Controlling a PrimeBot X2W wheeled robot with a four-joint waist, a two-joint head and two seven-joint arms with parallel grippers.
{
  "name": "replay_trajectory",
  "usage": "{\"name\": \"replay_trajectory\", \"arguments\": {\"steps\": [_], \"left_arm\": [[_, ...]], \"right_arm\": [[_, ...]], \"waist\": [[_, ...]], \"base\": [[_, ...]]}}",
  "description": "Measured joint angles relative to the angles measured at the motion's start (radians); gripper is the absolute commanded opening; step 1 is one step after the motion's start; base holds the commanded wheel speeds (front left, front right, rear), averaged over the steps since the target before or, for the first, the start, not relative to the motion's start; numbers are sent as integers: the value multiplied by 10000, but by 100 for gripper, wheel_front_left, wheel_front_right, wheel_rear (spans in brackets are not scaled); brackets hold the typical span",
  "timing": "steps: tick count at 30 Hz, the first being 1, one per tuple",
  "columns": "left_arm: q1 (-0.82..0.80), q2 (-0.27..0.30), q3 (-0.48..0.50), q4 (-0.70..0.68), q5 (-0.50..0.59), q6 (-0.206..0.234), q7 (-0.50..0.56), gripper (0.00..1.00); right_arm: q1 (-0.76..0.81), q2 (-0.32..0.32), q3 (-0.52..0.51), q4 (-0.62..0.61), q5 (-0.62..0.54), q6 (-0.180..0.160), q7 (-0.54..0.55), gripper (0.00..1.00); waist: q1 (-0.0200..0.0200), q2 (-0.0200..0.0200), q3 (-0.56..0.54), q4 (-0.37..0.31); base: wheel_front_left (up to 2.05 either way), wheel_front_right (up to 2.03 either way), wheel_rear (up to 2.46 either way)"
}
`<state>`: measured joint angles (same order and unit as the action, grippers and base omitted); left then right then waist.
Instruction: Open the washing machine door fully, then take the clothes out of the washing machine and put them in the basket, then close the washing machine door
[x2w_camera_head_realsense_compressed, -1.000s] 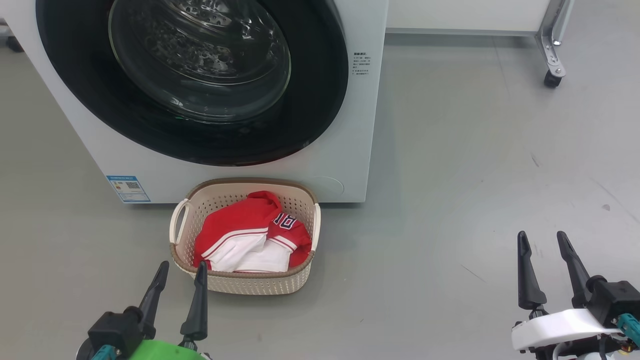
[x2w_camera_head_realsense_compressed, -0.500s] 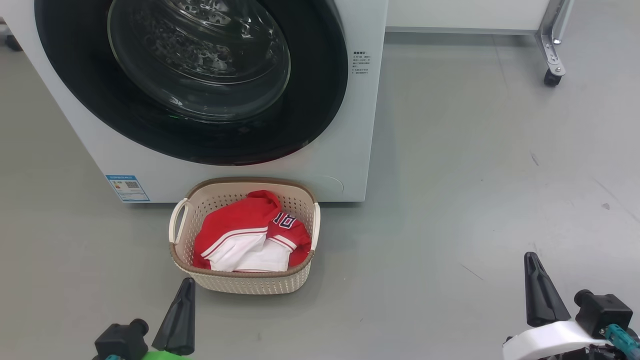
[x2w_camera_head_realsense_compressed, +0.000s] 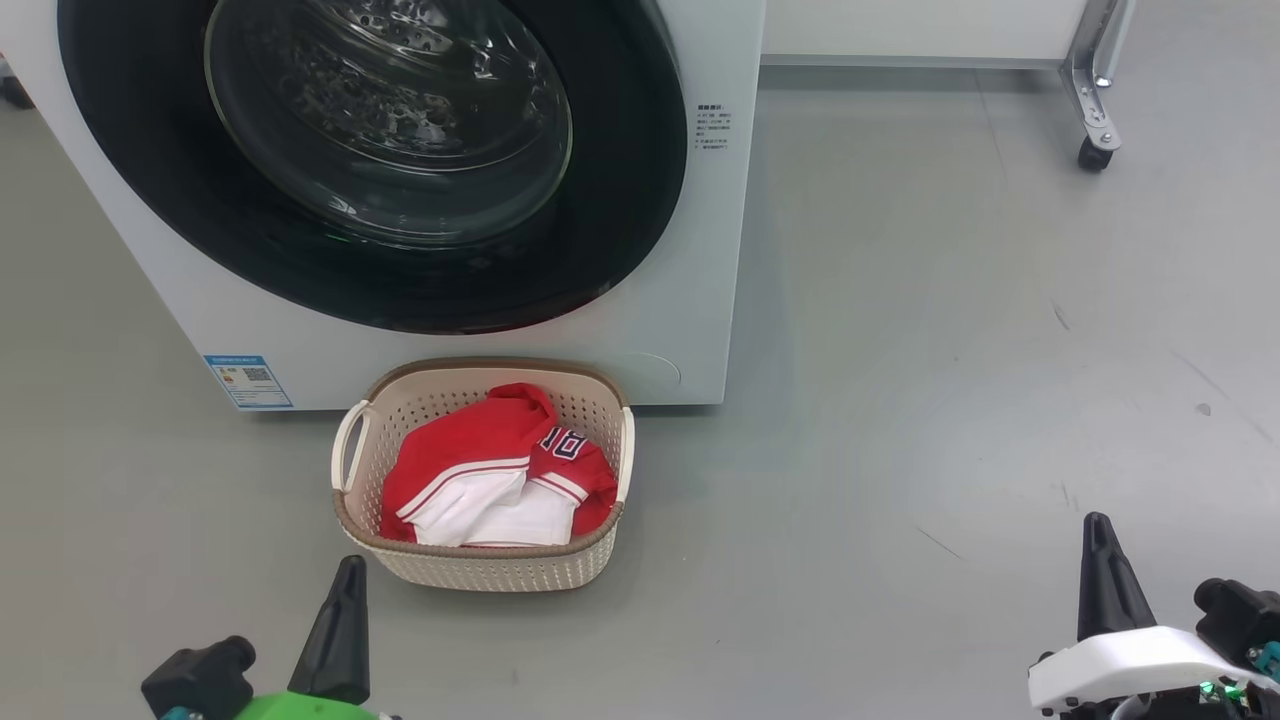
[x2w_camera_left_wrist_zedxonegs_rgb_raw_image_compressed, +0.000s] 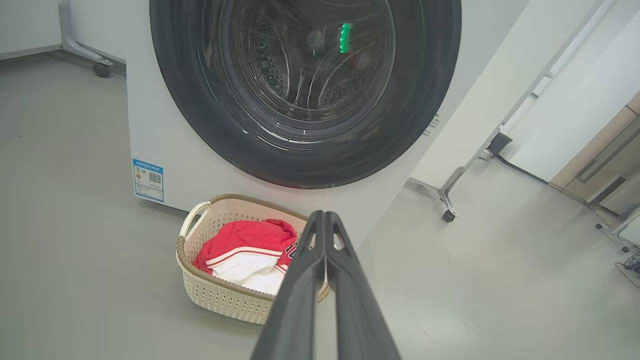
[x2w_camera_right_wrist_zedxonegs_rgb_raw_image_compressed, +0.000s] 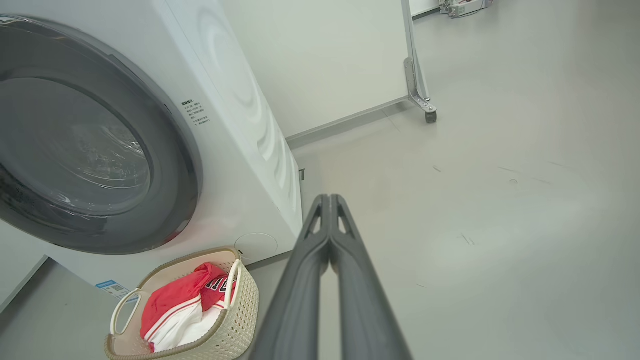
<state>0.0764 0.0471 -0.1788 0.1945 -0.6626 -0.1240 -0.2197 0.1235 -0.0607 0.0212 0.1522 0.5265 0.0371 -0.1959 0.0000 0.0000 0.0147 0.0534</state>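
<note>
1. Washing machine (x2w_camera_head_realsense_compressed: 690, 300): a white box that walls off everything ahead on my left.
2. Door (x2w_camera_head_realsense_compressed: 620, 200): shut flat against the machine's front, so I have no way into the drum.
3. Basket (x2w_camera_head_realsense_compressed: 480, 570): on the floor just before the machine's foot. Its top is open. A red jersey (x2w_camera_head_realsense_compressed: 470, 450) lies low inside, with room above it.
4. Floor (x2w_camera_head_realsense_compressed: 900, 400): bare grey to the right of the basket and machine, my widest lane.
5. Caster leg (x2w_camera_head_realsense_compressed: 1092, 155): far back on the right, well apart from that lane.
6. Left gripper (x2w_camera_head_realsense_compressed: 350, 575): near the basket's front wall. Right gripper (x2w_camera_head_realsense_compressed: 1098, 525): over open floor.
</note>
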Motion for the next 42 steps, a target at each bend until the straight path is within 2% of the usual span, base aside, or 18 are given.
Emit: {"name": "replay_trajectory", "arguments": {"steps": [42], "left_arm": [[-404, 213, 832, 228, -4984, 42, 1315, 0]], "right_arm": [[-843, 115, -732, 619, 5260, 408, 1482, 0]], "waist": [[0, 0, -55, -268]], "base": [[0, 0, 0]]}}
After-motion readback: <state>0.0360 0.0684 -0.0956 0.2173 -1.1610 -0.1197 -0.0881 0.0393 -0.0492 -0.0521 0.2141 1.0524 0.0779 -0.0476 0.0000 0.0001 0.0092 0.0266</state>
